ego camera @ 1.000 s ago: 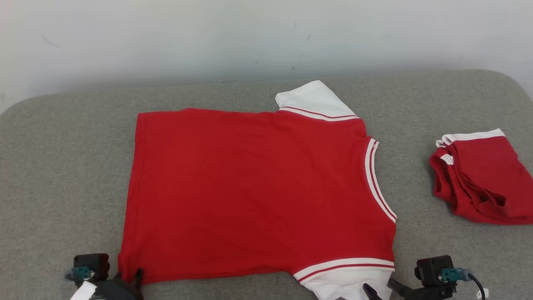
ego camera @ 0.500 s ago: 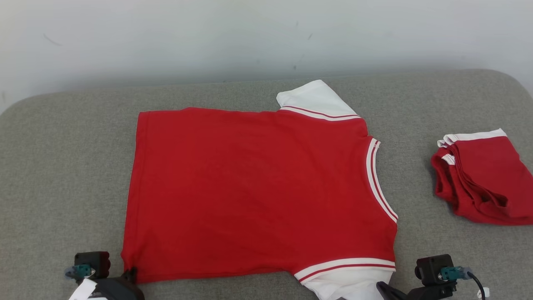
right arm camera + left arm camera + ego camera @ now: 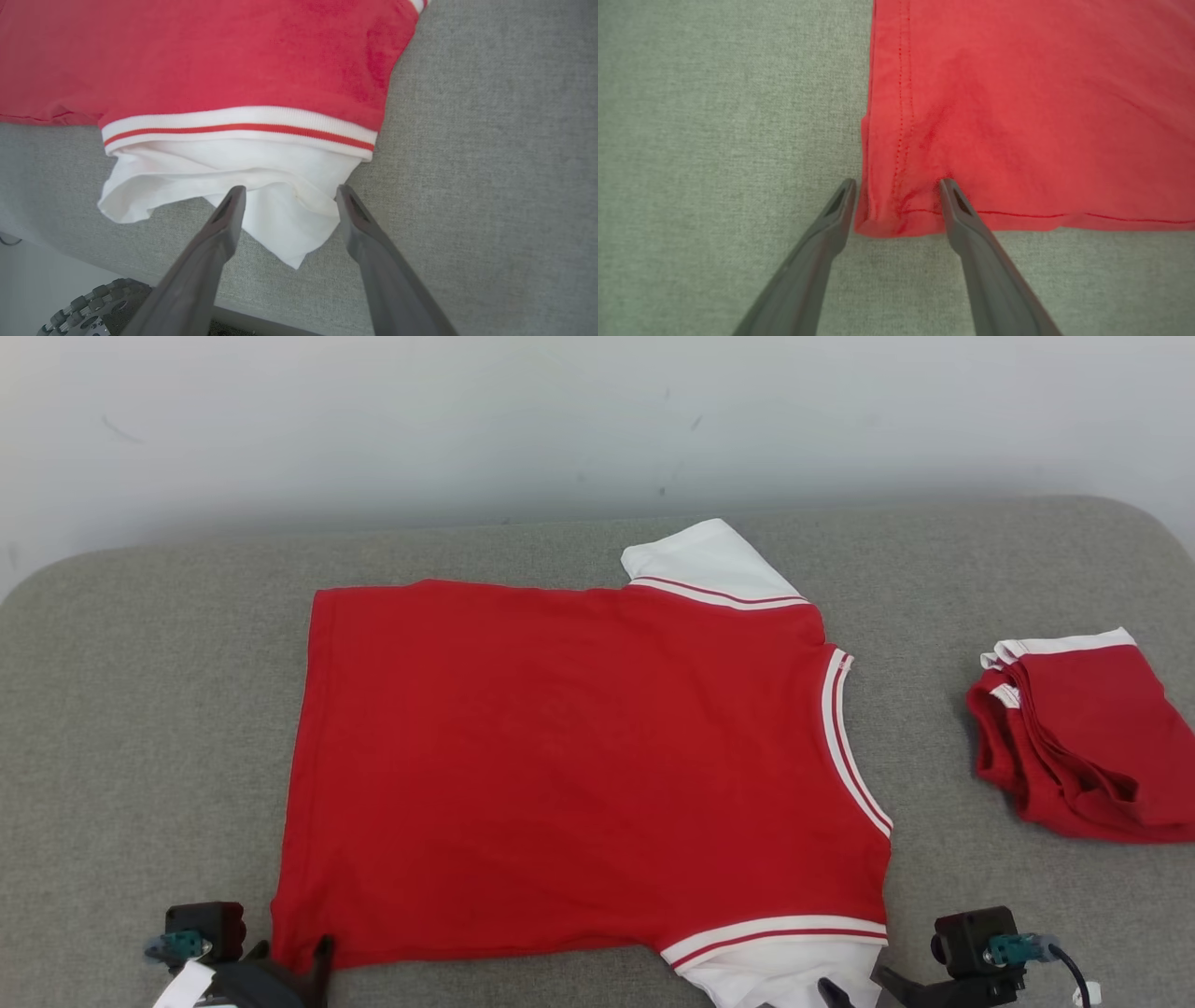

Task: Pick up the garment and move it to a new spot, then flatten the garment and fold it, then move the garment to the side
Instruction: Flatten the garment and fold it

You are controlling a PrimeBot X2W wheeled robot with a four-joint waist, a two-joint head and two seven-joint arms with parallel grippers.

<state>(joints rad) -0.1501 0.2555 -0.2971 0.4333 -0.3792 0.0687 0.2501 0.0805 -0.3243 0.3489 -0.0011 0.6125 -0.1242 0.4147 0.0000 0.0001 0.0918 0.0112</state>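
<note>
A pale wall [image 3: 373, 420] rises behind the far edge of the grey cushion [image 3: 140, 709], the padded surface that everything lies on.

The garment [image 3: 579, 765], a red short-sleeved shirt with white sleeves, lies spread flat across the middle of the cushion. Its bottom hem points to the cushion's left end and its striped neckline [image 3: 854, 747] to the right end. One white sleeve [image 3: 705, 565] points toward the cushion's far edge. The other sleeve [image 3: 224, 182] is rumpled and lies near the cushion's front edge, with all its corners short of the edge. The red body shows only faint creases.

A folded red pile [image 3: 1083, 747] with white trim sits near the cushion's right end, well apart from the shirt.

The right gripper [image 3: 854, 982] hovers at the cushion's front edge, right of centre. Its two dark fingers are spread wide, and a fold of the rumpled white sleeve lies between their tips without being pinched.

The left gripper [image 3: 897, 186] is low over the cushion's front left part. It too is spread apart: one fingertip rests on the grey cloth just outside the shirt's hem corner, the other on the red fabric just inside it. The stitched corner sits loose between them and is slightly puckered.

A studded wheel [image 3: 88, 308] shows below the cushion's front edge.
</note>
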